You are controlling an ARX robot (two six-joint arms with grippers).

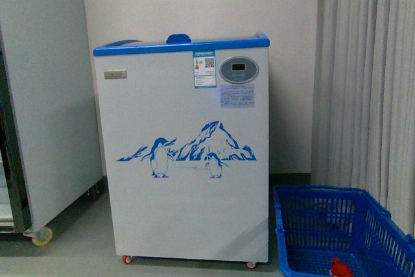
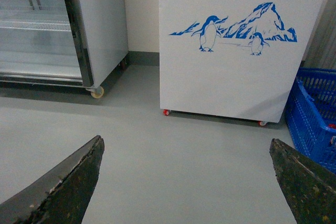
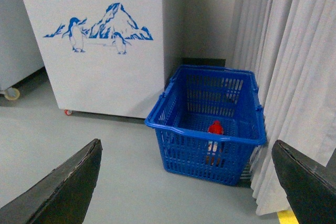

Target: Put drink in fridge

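Left pincer (image 2: 186, 140): fingers (image 2: 68, 182) spread wide, nothing between them, hanging over bare grey floor (image 2: 157, 145). Right pincer (image 3: 186, 141): likewise splayed to a full gape, empty, aimed down toward a blue plastic basket (image 3: 157, 123). Inside the basket, toward its near wall: the drink (image 3: 215, 128), seemingly upright, red cap uppermost, body mostly screened by the mesh, label not readable. Basket set on the floor just beside the white chest fridge (image 1: 188, 160), to the right of it in the front view, close against a pale curtain (image 1: 369, 76). Fridge on small red casters (image 1: 127, 259), blue-rimmed lid (image 1: 181, 48) with a blue handle (image 1: 179, 38) on top; whether slid closed, not clear from this angle. Tall grey-white cabinet (image 1: 39, 95) further left, not the target. Handling, by judgement: plastic bottle, probably moderate weight if full, stiff enough under a firm pinch, yet smooth and round, so prone to slipping or twisting. Best taken from above, around the neck or shoulder just under the cap, any side approach blocked by the basket walls; cap rim likely a useful stop against sliding.
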